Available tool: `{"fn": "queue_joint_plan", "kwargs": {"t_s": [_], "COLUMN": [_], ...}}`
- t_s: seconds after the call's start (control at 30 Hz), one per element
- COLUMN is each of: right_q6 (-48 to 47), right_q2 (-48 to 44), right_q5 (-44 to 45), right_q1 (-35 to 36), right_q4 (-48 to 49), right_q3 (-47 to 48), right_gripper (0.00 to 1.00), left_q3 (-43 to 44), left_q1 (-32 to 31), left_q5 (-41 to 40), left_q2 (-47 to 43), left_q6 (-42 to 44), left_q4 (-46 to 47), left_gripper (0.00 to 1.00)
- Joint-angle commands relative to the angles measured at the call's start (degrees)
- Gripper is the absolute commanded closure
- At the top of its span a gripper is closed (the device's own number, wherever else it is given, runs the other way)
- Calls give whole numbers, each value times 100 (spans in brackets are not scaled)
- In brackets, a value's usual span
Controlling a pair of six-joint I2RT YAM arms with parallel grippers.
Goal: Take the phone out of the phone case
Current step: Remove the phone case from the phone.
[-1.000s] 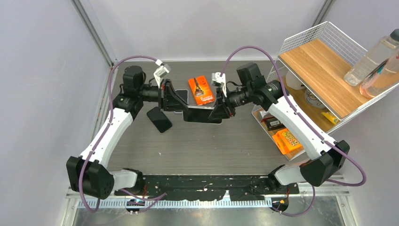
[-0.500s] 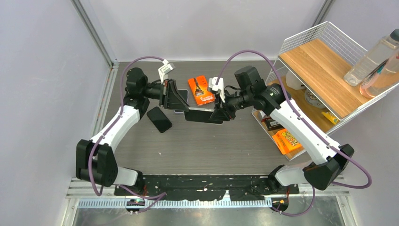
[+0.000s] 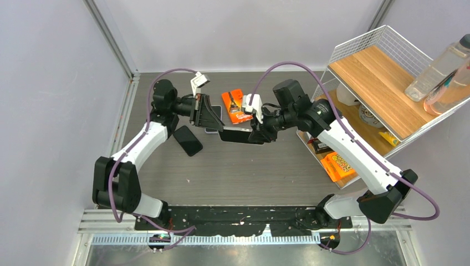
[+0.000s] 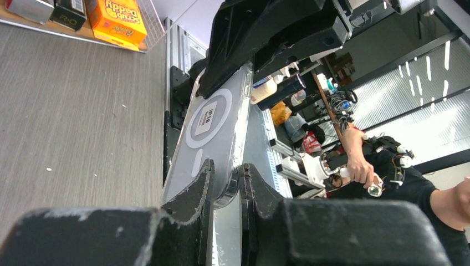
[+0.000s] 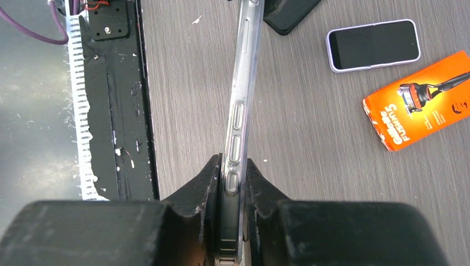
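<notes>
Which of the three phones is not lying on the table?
The phone in the clear case: left gripper and right gripper pinch its two ends in the air. The black phone and the pale-rimmed phone lie flat.

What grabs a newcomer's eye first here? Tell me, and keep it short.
The clear phone case, held off the table, pinched at one end by the left gripper and at the other by the right gripper. On the table beyond it lie an orange razor pack and a second phone.
</notes>
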Motion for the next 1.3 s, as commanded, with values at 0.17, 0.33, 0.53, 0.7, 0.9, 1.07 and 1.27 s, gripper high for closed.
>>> {"fn": "queue_joint_plan", "kwargs": {"t_s": [0.17,0.33,0.53,0.7,0.9,1.07,1.27], "right_q6": [-792,-1009,-1226,-1269,-1189,-883,-564], "right_q2": [-152,-154,-149,-147,-174,-193,-206], "right_q5": [-351,-204,75,103,42,-488,-922], "right_q1": [656,812,1079,1152,1099,609,28], "right_q4": [-167,-304,-479,-527,-527,-427,-412], "right_q3": [560,700,758,844,815,840,854], "right_gripper": [95,95,95,95,95,95,95], "left_q3": [441,467,573,819,965,1441,2493], "left_q1": [-62,-70,-70,-70,-38,75,167], "left_q5": [-1204,-1193,-1213,-1274,-1240,-1369,-1917], "left_q2": [178,329,524,605,474,155,-73], "left_q6": [701,671,811,1521,2535,4689,8209], "left_q4": [-1312,-1295,-1514,-2306,-3022,-5007,-8352], "left_gripper": [100,100,100,100,100,90,49]}}
